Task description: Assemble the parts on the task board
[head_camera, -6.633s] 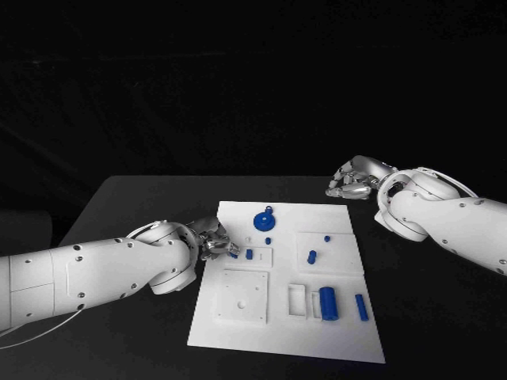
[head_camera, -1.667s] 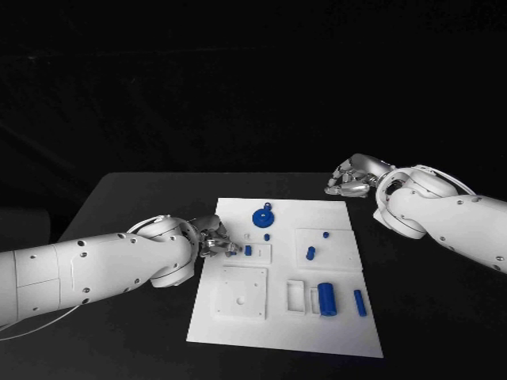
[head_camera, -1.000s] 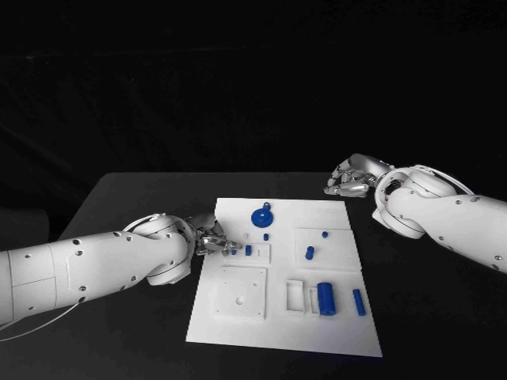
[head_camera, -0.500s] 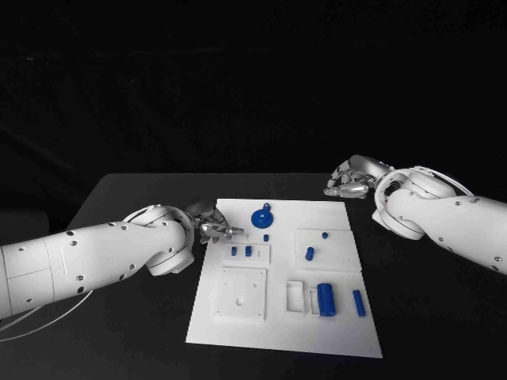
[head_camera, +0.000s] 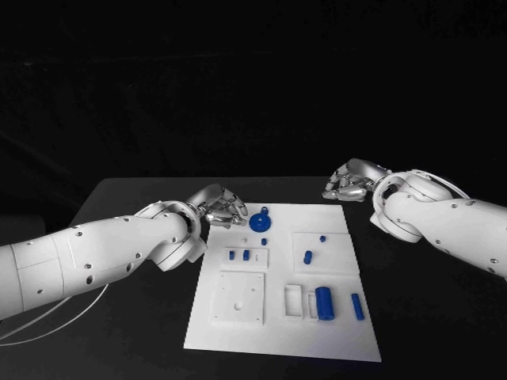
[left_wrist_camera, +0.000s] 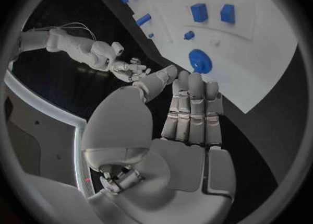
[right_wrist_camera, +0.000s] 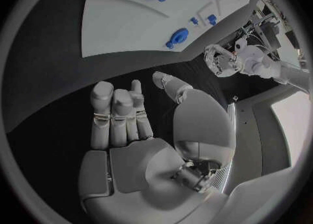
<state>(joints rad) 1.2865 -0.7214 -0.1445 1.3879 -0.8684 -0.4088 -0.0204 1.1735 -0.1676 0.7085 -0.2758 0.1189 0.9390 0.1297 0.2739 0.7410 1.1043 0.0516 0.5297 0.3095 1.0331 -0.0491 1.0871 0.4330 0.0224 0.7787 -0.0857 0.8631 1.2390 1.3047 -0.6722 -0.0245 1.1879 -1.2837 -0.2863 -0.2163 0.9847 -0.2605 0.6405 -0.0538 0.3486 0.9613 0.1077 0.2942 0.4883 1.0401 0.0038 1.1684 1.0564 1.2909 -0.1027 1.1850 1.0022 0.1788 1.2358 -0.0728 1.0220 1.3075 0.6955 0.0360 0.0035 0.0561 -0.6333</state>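
The white task board [head_camera: 287,277] lies in the middle of the table. A round blue part with a knob [head_camera: 259,219] sits near its far left corner. Two small blue pegs [head_camera: 240,255] stand side by side in a raised plate below it. My left hand [head_camera: 217,207] hovers off the board's far left edge, just left of the round part [left_wrist_camera: 200,60], with its fingers [left_wrist_camera: 192,104] half curled and nothing in them. My right hand [head_camera: 351,184] hangs beyond the board's far right corner, its palm [right_wrist_camera: 124,125] bare and the thumb apart.
More blue parts lie on the board: a short piece [head_camera: 307,256] at mid right, a thick cylinder [head_camera: 325,302] and a thin bar [head_camera: 357,306] near the front right. A square white plate [head_camera: 241,298] sits at the front left. Black table surrounds the board.
My left hand has drawn away from the two small pegs and moved toward the far edge, ending beside the round part. The pegs stay standing in their plate. My right hand has barely moved.
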